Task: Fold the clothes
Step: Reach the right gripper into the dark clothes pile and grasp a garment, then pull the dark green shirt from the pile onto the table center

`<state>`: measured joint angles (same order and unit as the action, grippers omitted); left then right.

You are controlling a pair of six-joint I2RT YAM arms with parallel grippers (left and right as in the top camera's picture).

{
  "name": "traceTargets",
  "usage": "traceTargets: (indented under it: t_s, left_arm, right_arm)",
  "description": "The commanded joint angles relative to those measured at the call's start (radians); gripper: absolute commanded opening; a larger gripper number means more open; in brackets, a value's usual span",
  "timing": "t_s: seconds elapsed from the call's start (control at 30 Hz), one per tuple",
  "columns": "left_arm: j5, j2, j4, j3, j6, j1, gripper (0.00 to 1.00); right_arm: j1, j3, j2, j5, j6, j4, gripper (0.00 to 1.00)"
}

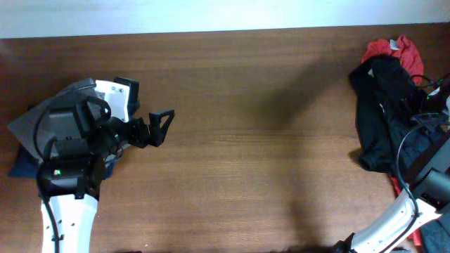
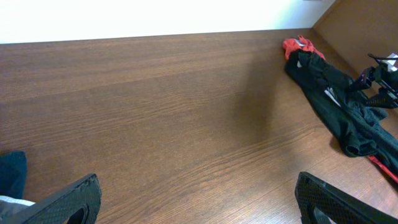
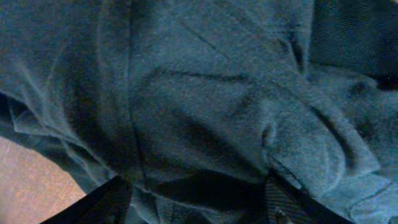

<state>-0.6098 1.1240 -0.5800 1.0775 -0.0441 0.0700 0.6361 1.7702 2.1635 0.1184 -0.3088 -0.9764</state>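
Right end effector (image 3: 196, 202) hangs close over crumpled black clothes (image 1: 380, 105) edged red.

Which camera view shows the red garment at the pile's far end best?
The overhead view: the red garment lies in plain sight beside the dark clothes pile. The left wrist view shows the red garment small and distant. The right wrist view shows only dark fabric, no red.

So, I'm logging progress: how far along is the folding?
Done, it seems: grey and navy garments lie flat at the left edge. In hand: the right gripper is down on the crumpled black garment, fingers spread, no grip evident; the left gripper hangs open over the table. Left: that black garment and the red garment, both unfolded.
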Motion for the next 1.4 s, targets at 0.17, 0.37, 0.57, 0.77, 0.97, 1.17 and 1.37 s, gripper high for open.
traceTargets:
  t_s: [0.17,0.37,0.57,0.77,0.97,1.17,1.37]
  left_arm:
    - [0.004,0.001,0.000,0.016,-0.006,-0.004,0.99]
    - [0.005,-0.005,0.008,0.024,-0.010,-0.002,0.99]
    - [0.036,-0.007,0.030,0.099,-0.009,-0.002,0.99]
    - [0.104,-0.007,0.029,0.177,-0.017,-0.002,0.99]
    - [0.164,-0.007,0.018,0.247,-0.017,-0.002,0.99]
    - [0.238,-0.008,-0.035,0.317,-0.016,0.027,0.99]
    - [0.237,-0.017,-0.058,0.351,-0.017,0.071,0.99]
  right_arm:
    - [-0.008,0.020,-0.008,-0.037,0.009,0.008,0.08]
    - [-0.008,0.041,-0.071,0.101,0.070,0.006,0.04]
    - [-0.021,0.065,-0.292,0.410,0.127,0.048,0.04]
    - [-0.138,0.066,-0.545,0.589,0.140,0.138,0.04]
    - [-0.407,0.066,-0.643,0.585,0.140,0.128,0.04]
    - [-0.686,0.064,-0.593,0.561,0.140,0.083,0.04]
    - [-0.961,0.064,-0.514,0.451,0.141,0.087,0.04]
